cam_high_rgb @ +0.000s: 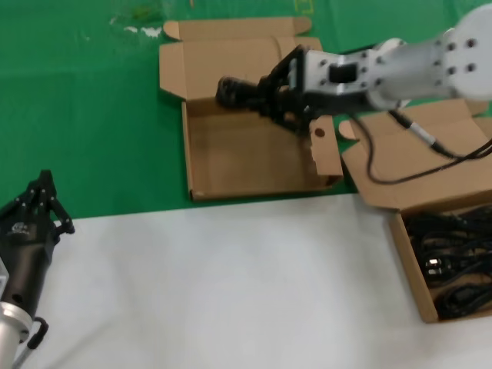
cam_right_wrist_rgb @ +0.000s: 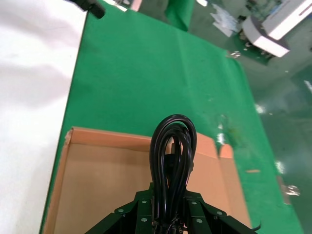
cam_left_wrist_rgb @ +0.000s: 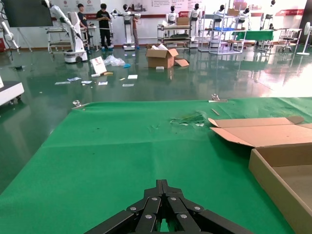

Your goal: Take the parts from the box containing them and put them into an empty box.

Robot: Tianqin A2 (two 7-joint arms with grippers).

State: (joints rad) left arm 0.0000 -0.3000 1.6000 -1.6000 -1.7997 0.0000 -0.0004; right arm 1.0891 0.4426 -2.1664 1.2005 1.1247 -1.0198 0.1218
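Right gripper (cam_high_rgb: 265, 92) clamped on cord (cam_high_rgb: 234, 92) — above empty box (cam_high_rgb: 254, 165). Left gripper (cam_high_rgb: 42, 196) parked at table edge — fingers together, holding nothing.

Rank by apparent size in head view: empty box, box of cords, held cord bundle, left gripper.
1. empty box, lid included.
2. box of cords, though cropped by the frame edge, so unsure.
3. left gripper, nearer the camera.
4. cord bundle held in the right gripper.
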